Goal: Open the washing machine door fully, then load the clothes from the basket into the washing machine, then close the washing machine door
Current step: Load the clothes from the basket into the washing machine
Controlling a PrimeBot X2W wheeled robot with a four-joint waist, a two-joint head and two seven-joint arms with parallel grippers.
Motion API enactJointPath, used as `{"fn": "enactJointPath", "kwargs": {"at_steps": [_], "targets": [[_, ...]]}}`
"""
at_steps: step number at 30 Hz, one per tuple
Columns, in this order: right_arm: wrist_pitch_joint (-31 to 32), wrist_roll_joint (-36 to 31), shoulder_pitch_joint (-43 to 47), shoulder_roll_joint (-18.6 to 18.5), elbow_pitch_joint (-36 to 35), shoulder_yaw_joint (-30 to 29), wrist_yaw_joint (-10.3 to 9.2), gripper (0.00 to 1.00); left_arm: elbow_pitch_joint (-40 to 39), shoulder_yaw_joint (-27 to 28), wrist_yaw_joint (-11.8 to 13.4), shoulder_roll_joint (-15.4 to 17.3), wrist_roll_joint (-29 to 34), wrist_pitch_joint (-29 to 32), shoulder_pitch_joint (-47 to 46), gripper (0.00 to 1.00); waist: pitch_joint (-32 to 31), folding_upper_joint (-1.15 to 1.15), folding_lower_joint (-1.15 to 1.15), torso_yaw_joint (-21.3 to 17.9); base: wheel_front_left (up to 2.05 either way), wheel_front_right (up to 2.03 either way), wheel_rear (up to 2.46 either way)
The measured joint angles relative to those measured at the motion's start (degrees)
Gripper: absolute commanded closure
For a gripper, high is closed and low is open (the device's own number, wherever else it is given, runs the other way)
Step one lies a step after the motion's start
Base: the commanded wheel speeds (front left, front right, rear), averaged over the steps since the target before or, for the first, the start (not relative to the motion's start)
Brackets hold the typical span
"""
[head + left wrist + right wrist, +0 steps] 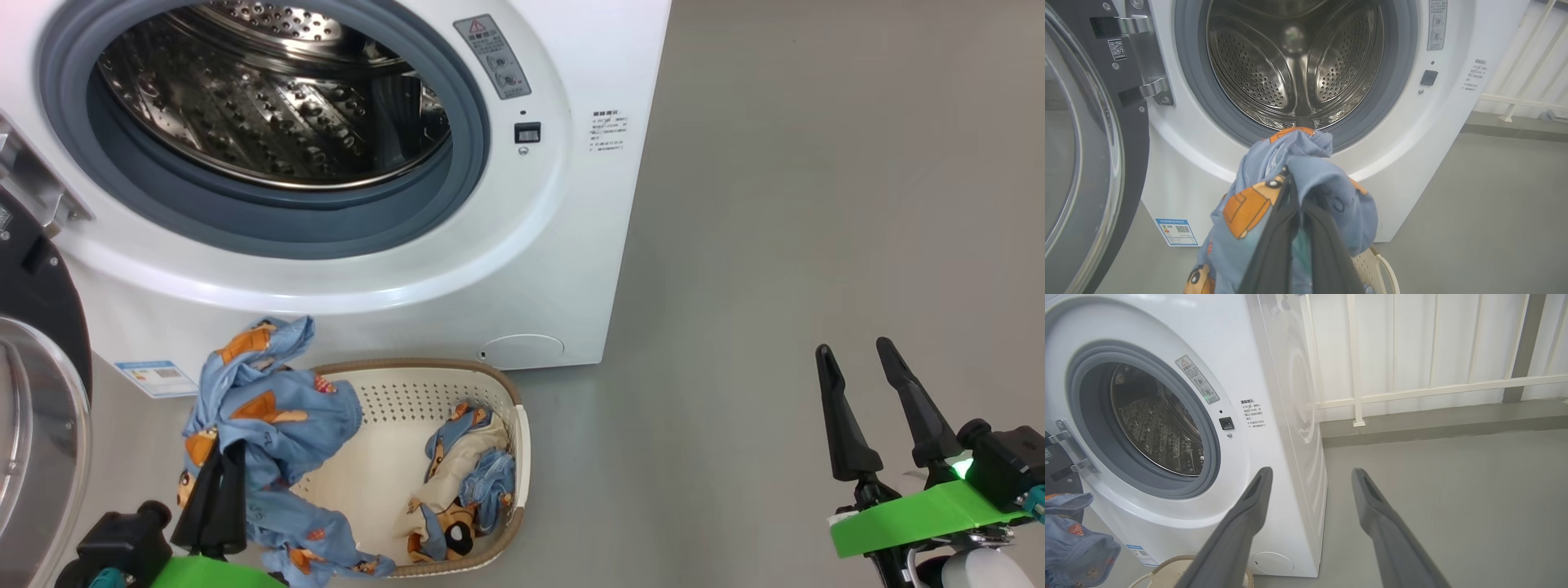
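The washing machine door (37, 310) hangs swung out to the left of the washing machine (571, 245), clear of the opening. Just in front of the machine's lower front panel, the left gripper (219, 482) is pinched tight on a light blue bear-print garment (269, 408). The cloth is bunched above the fingers and trails down in a long drape towards the basket (498, 384). Its lower end seems to lie over the basket's near-left rim, though the fold hides whether it rests there.

In the left wrist view the drum mouth (1298, 69) lies straight ahead of the held bundle and above it, so the coming move is probably a lift and a push forward into the machine. More clothes (465, 482) lie in the basket, which sits on the floor against the machine's front. Well to the right of the machine, the right gripper (855, 349) stands spread wide and empty over bare floor, much farther from the drum than the left.
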Motion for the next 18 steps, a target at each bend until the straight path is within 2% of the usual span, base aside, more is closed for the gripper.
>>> {"fn": "enactJointPath", "kwargs": {"at_steps": [11, 18], "targets": [[0.0, 0.0, 0.5, 0.3, -0.4, -0.1, 0.00, 0.00, -1.6, 0.1, 0.6, -0.1, 0.0, 0.0, 0.0, 1.00, 1.5, 0.00, 0.00, -0.2, 0.00, 0.00, 0.00], [0.0, 0.0, 0.3, 0.8, -0.6, -0.1, 0.00, 0.00, -1.6, 0.6, 1.5, 0.4, -0.2, 0.7, -6.1, 1.00, 3.7, 0.00, 0.00, -0.4, 0.00, 0.00, 0.00]]}}
